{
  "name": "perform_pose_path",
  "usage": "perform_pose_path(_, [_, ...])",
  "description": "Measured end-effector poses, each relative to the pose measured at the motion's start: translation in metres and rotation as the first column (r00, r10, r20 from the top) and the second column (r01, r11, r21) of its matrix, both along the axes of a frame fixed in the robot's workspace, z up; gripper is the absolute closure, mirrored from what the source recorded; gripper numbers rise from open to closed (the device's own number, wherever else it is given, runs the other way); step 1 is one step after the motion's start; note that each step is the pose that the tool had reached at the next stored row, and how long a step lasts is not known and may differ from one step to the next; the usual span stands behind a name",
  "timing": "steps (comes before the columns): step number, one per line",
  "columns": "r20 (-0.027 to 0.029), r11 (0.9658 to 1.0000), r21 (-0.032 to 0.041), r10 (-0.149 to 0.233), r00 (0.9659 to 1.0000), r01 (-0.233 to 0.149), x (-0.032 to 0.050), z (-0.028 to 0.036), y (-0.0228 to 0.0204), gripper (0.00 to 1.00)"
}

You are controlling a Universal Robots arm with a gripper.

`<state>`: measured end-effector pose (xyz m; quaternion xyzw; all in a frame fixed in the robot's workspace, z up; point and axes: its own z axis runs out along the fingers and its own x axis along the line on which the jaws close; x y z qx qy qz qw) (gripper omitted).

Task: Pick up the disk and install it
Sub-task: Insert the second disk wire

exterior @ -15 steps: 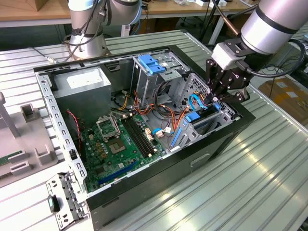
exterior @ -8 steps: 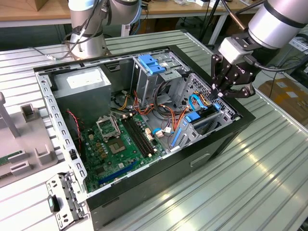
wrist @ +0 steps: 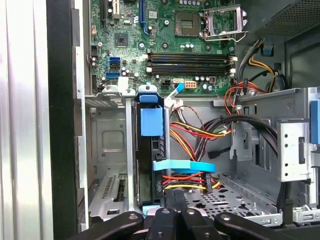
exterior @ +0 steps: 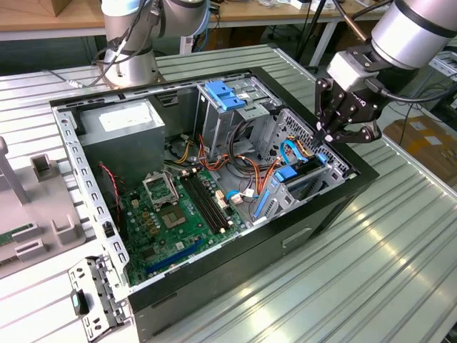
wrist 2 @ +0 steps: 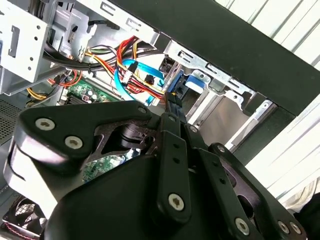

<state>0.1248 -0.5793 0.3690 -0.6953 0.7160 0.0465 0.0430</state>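
Note:
The disk [exterior: 298,174] stands on edge in the drive bay at the front corner of the open computer case [exterior: 335,207], on the exterior view's right. Its bright blue carrier rails [wrist: 151,122] and dark edge show in the first wrist view. My gripper [exterior: 327,136] hangs right over that bay, its fingers [wrist: 170,200] pressed together and shut. The fingertips [wrist 2: 172,102] sit at the disk's blue rail [wrist 2: 176,88]. Whether they touch it, I cannot tell. Nothing shows between the fingers.
Red, yellow and black wires and a light-blue flat cable [wrist: 182,166] crowd the space beside the bay. The motherboard [exterior: 171,214], the grey power-supply box [exterior: 121,128] and a metal drive cage with a light-blue latch [exterior: 225,96] lie further in. A second arm's base [exterior: 132,50] stands behind.

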Motion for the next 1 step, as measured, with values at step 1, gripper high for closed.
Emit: perform_pose_path(1, [0.0000,1.0000,0.0000,0.000,1.0000,0.000,0.0000,0.0000,0.0000,0.89])
